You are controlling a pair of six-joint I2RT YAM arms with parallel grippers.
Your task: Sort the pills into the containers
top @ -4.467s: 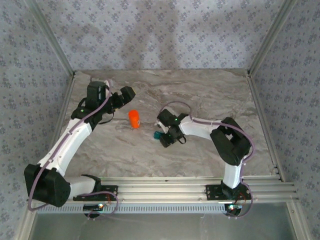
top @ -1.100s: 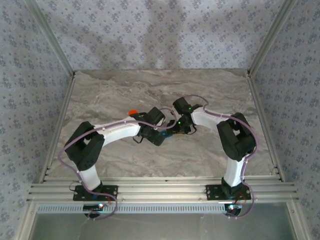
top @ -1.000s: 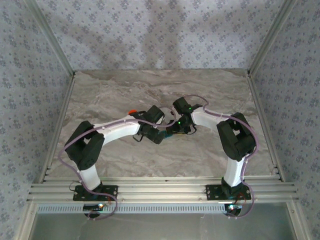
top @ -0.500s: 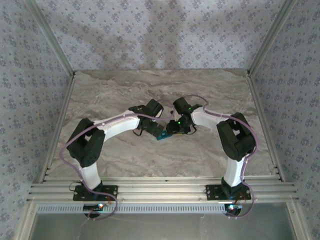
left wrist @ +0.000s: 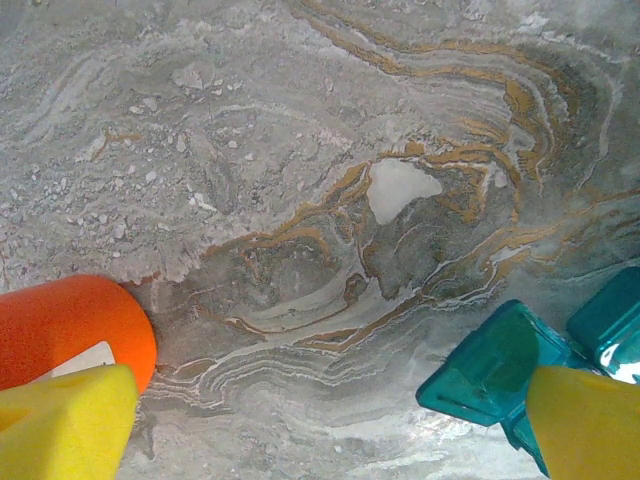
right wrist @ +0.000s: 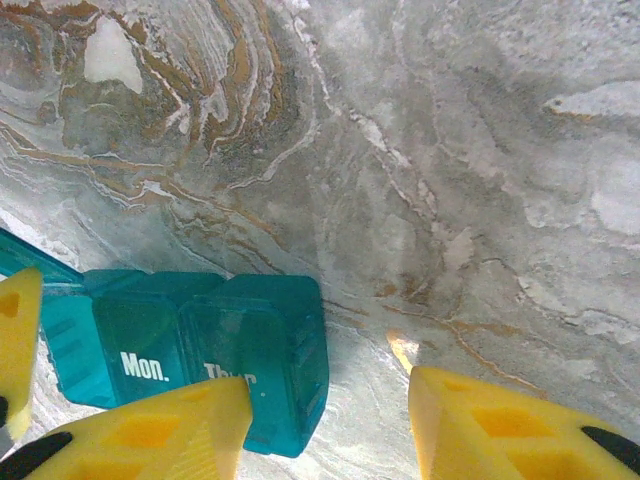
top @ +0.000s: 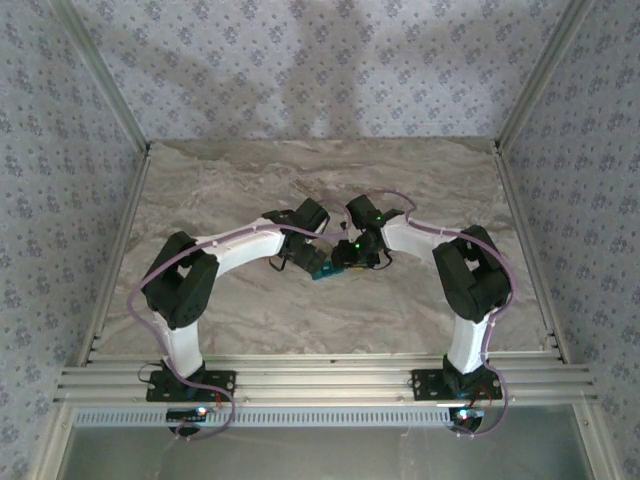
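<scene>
Left tool [left wrist: 330, 435]: spread wide; fingers [left wrist: 60, 425] half-hide bottle [left wrist: 60, 320], containers [left wrist: 490, 365].
Right tool [right wrist: 350, 415]: part-spread, tabletop [right wrist: 450, 200] showing between; finger [right wrist: 130, 430] covers containers' lettering.

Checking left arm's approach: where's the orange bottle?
Left wrist view, lower left: the orange bottle sits on the marble table beside one finger of the left gripper, teal containers opposite at lower right.

White arms [top: 245, 243], black joints [top: 185, 290], lilac cables [top: 133, 300]
</scene>
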